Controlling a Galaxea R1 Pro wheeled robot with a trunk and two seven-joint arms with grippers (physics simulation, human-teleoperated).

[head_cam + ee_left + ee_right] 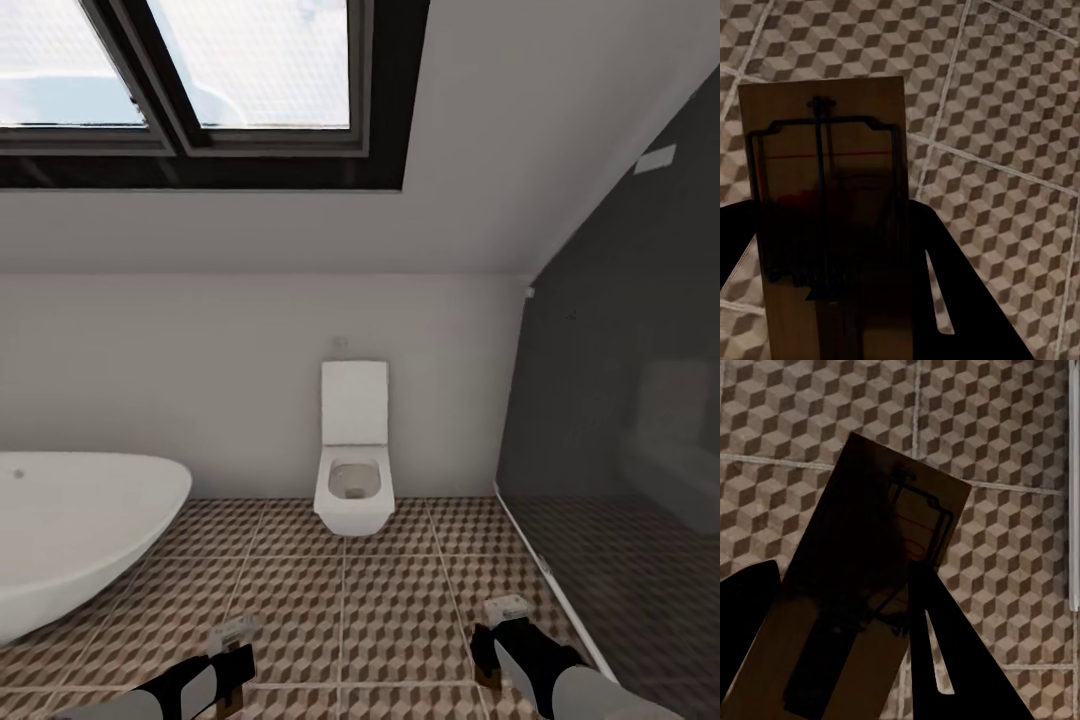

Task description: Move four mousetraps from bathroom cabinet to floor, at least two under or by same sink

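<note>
Each claw, left and right, pinches a mousetrap between its fingers above the bathroom floor, before the toilet.

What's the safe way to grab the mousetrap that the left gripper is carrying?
Probably the way the left gripper holds the mousetrap now: pinch the plain end of the flat wooden board by its two long edges, coming in from that end. The wire bar sits on the top face, so gripping the edges keeps the fingers off it.

The bathroom floor was cube-patterned tile; on it stood a white toilet and a bathtub.
</note>
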